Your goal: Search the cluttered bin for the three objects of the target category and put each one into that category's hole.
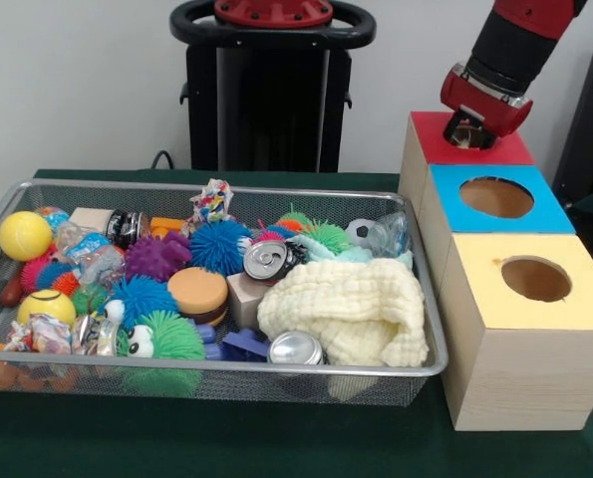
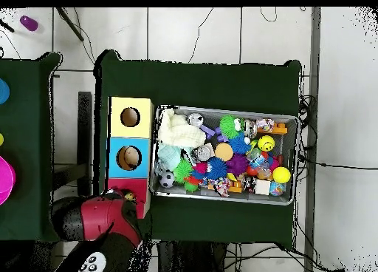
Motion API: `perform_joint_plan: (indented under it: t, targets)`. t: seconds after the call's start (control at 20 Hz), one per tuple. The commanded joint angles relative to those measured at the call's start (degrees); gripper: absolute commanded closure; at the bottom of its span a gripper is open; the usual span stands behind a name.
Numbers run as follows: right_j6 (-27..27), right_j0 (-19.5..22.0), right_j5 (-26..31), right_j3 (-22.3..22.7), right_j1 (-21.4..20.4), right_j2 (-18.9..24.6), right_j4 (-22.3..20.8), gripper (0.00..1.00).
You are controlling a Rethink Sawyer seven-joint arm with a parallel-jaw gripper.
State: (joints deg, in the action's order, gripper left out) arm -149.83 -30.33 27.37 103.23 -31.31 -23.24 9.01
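Observation:
The wire mesh bin (image 1: 226, 189) lies on the green table, full of toys; it also shows in the overhead view (image 2: 221, 110). My gripper (image 1: 470, 127) hangs just over the red-painted top (image 1: 431, 134) of the pale wooden box (image 1: 515, 358) and hides its hole. A small tan and dark thing shows at the gripper's tip; I cannot tell what it is, or whether the gripper grips it. In the overhead view the gripper (image 2: 129, 197) is over the red section (image 2: 122, 186). No plush animal shows clearly in the bin.
The blue-surround hole (image 1: 496, 196) and the yellow-surround hole (image 1: 535, 278) sit nearer the camera on the same box. In the bin lie a cream knitted cloth (image 1: 346, 304), spiky balls (image 1: 219, 245), drink cans (image 1: 296, 349) and a yellow ball (image 1: 24, 235). The black pedestal (image 1: 271, 90) stands behind.

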Motion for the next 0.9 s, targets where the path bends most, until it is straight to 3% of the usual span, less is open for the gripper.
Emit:
perform_joint_plan:
  t: [0.05,0.3,0.6,0.65,0.9]
  targets:
    - [4.20,7.31,15.79,-4.68,-3.51,-1.10,-5.30,0.00]
    - [3.61,8.93,18.38,-5.27,-4.56,0.57,-5.71,0.00]
    - [2.03,9.38,16.69,-4.43,-5.21,1.19,-6.59,0.00]
    - [1.69,9.31,15.76,-4.24,-5.31,1.18,-6.98,1.00]
    - [-0.27,7.92,10.45,-2.96,-5.39,0.10,-7.91,1.00]
